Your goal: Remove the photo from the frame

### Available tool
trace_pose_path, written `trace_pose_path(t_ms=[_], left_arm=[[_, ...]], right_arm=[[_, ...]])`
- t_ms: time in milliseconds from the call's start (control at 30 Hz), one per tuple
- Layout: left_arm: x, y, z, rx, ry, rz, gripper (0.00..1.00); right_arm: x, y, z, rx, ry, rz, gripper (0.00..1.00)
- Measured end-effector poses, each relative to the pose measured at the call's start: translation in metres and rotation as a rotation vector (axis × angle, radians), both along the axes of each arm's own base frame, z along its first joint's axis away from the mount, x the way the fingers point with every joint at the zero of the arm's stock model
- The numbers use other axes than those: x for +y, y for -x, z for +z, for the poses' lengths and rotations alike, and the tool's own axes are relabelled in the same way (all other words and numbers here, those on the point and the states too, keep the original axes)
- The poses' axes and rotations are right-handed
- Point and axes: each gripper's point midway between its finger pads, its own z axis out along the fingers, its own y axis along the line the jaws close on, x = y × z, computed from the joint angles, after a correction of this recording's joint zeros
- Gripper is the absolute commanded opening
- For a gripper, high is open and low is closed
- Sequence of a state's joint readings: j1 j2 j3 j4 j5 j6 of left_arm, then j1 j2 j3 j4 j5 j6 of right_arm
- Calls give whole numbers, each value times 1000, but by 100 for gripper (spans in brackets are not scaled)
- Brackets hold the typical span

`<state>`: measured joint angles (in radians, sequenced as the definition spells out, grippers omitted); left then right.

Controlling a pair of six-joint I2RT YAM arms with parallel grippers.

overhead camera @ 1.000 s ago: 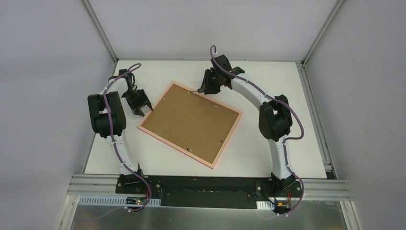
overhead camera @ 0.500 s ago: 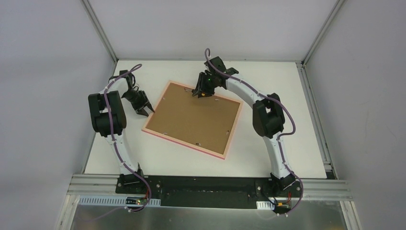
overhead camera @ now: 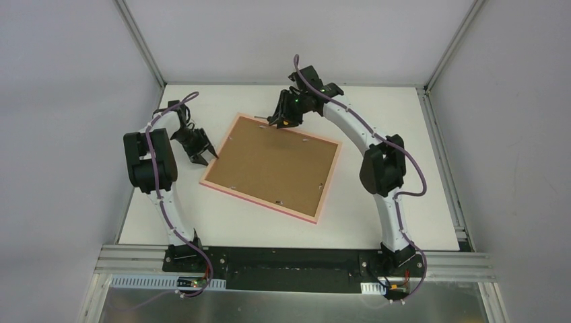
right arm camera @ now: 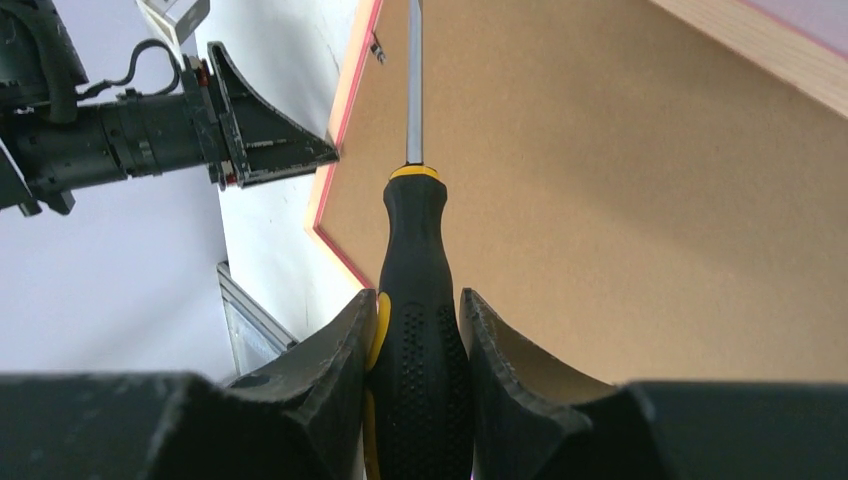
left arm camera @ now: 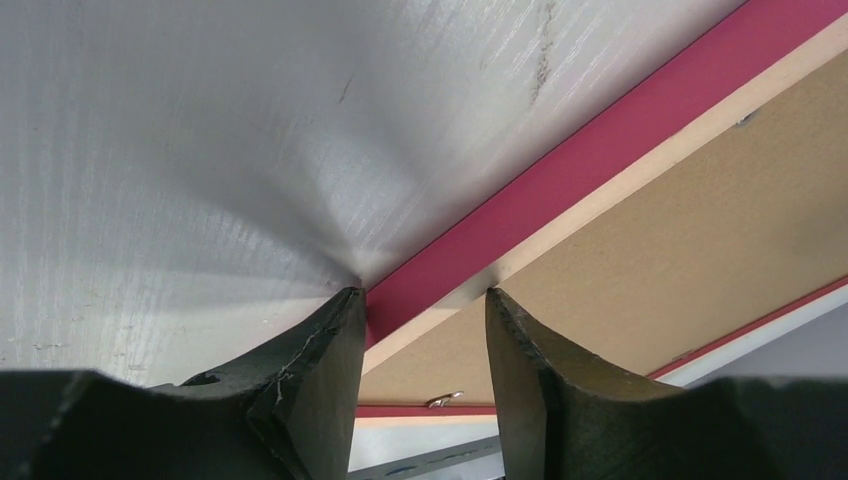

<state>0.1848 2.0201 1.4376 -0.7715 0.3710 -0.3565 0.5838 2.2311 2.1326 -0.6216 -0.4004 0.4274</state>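
The pink frame lies face down on the table, its brown backing board facing up. The photo is hidden under the board. My left gripper is open and straddles the frame's left edge: in the left wrist view one finger is outside the pink border and the other is over the board. My right gripper is shut on a black-and-yellow screwdriver above the frame's far edge. Its shaft points toward the far left corner.
Small metal retaining tabs sit round the board's edges; one shows near the screwdriver tip, another between my left fingers. The white table is bounded by grey walls and a metal rail at the near edge.
The frame has turned and slid so its near corner sits further right. My right gripper shifted a little left over the far edge with the screwdriver, then lifted slightly. The left gripper barely moved.
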Motion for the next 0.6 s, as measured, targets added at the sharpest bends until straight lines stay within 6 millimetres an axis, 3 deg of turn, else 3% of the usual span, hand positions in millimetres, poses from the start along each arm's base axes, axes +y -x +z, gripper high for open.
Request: trace_pose_path(t_ms=[200,400,500,600], left_arm=[[-8,13,-1,14,36,-5,28],[-24,39,1,44,92,-11,18],[-34,53,0,64,124,-1,18],[-45,68,-1,87,154,6,23]], right_arm=[[-15,44,12,16,58,104,0],[-8,136,-21,97,148,343,0],[-3,175,-34,141,174,465,0],[-3,201,-43,157,194,545,0]])
